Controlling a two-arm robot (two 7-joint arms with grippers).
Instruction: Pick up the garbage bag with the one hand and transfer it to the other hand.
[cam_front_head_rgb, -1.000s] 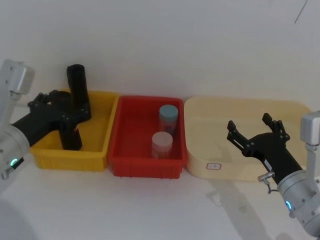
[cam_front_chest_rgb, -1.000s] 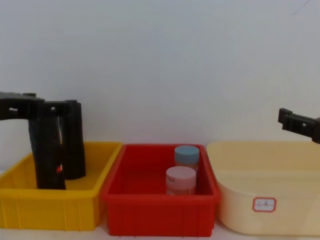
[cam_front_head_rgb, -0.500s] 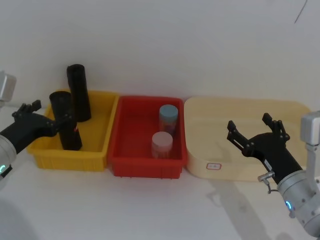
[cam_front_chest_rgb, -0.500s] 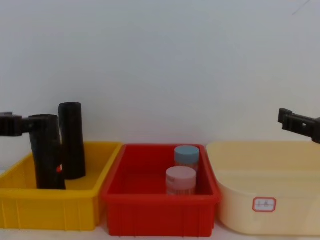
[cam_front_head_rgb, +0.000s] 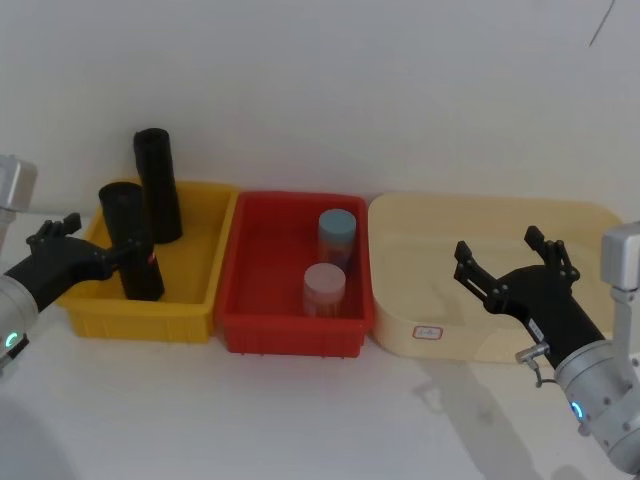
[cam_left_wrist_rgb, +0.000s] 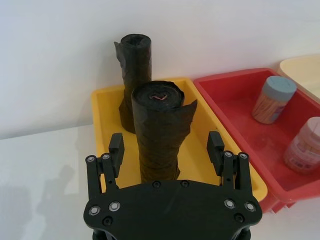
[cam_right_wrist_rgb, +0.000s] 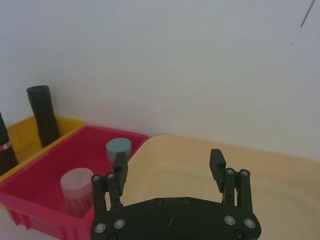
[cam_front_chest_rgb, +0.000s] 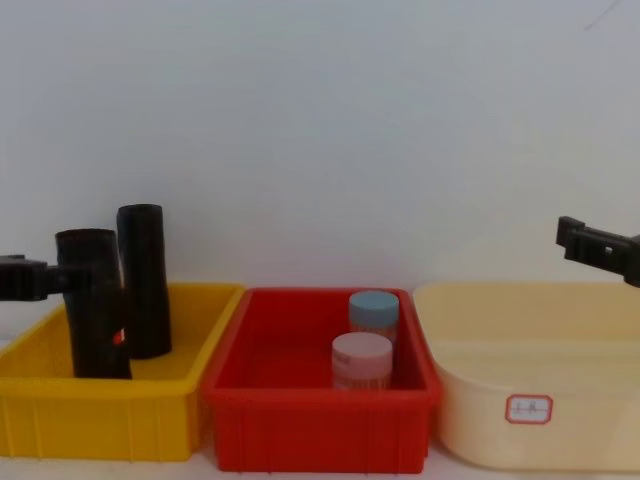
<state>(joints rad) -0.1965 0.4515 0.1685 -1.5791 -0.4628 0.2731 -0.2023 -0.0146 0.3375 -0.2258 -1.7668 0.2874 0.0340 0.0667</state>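
my left gripper (cam_left_wrist_rgb: 166, 146) has its black fingers (cam_left_wrist_rgb: 116, 145) spread wide — the garbage bag (cam_front_head_rgb: 128, 225), a crinkled black plastic cylinder with a small red-and-white label, stands upright just ahead, between them, and neither seems to touch it. it sits in the glossy yellow bin (cam_front_head_rgb: 140, 322), with a plain black roll (cam_front_head_rgb: 157, 185) just beyond it. my right gripper (cam_front_head_rgb: 510, 246) hangs splayed open above the smooth cream tub (cam_front_head_rgb: 590, 215) — well apart from the bag.
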